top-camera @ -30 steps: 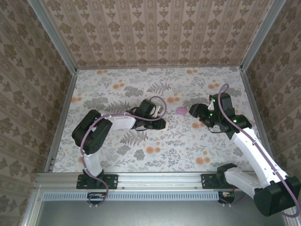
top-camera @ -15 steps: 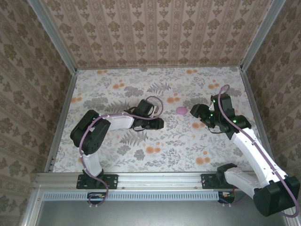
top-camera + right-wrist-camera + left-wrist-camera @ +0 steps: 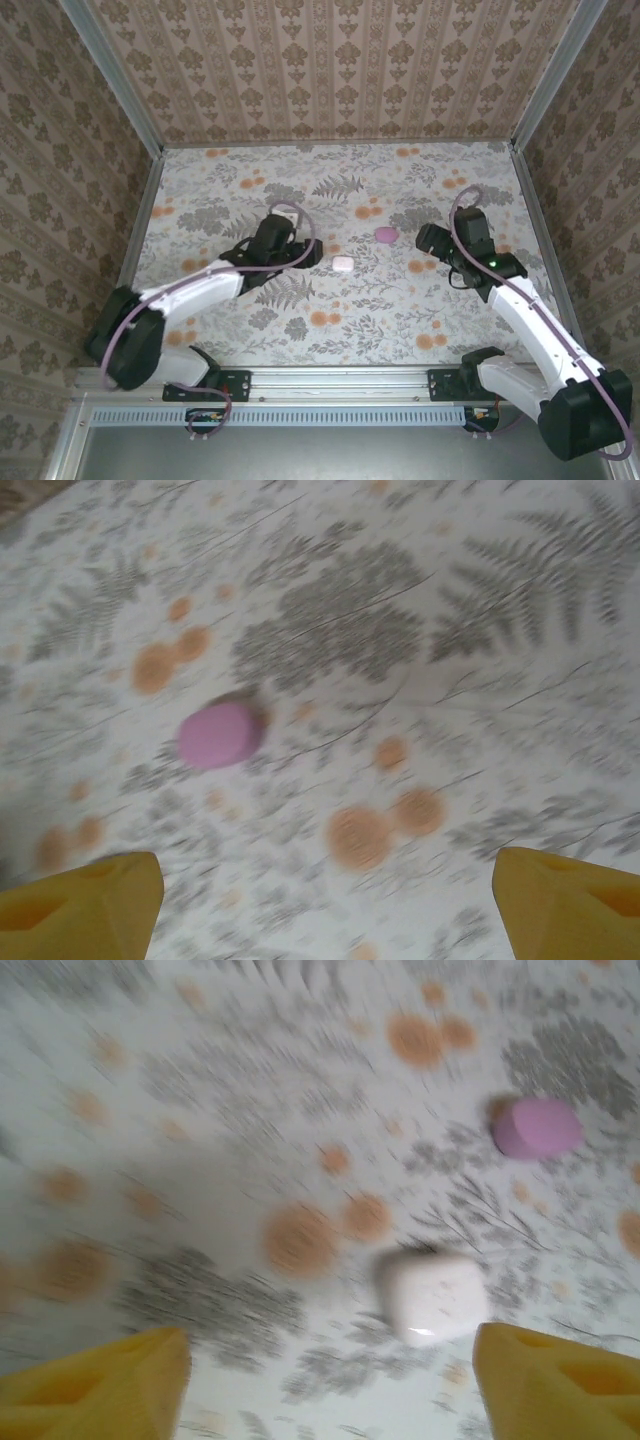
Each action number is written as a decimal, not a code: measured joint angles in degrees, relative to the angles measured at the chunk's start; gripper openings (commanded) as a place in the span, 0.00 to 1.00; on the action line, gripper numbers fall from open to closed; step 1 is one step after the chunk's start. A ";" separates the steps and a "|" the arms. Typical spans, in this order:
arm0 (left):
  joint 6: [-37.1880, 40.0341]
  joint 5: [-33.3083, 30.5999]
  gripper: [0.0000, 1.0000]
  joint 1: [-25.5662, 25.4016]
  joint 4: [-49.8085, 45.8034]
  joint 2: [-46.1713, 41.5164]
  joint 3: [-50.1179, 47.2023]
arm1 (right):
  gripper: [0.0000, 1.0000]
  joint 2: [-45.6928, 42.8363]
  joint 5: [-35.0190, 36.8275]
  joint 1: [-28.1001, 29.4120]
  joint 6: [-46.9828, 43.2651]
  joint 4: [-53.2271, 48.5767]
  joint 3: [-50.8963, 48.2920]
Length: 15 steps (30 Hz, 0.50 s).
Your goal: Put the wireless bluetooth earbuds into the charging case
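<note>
From above, the white charging case [image 3: 343, 264] sits mid-table on the flower-printed surface [image 3: 300, 320], a small rounded-square pebble. The left gripper [image 3: 310, 256] is moving just to its left, not touching. The pink charging case [image 3: 386, 234] lies a little beyond the white one and to its right, flatter and more oval. The right gripper [image 3: 425, 239] sits further right again. From up here both grippers are dark lumps and the finger gap is hard to read. The left wrist camera settles it: yellow fingertips [image 3: 100, 1390] spread wide at the frame's bottom corners, nothing held, and the white case [image 3: 432, 1295] looks glossy and smooth through the blur. On the right wrist, the right gripper [image 3: 325, 905] is equally wide and empty, the pink case [image 3: 217, 734] matte ahead of it.
</note>
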 measured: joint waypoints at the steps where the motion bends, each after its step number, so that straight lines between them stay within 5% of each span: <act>1: 1.73 -3.02 0.96 0.72 0.74 -2.89 -1.51 | 0.89 0.02 2.51 -0.02 -2.69 3.37 -2.34; 8: 10.38 -13.16 0.99 14.53 3.50 -11.80 -9.22 | 0.92 13.57 12.48 -1.16 -21.11 30.56 -13.79; 15: 22.53 -15.15 1.00 28.63 12.00 -11.87 -14.73 | 0.91 28.52 8.76 -3.65 -30.53 47.25 -11.58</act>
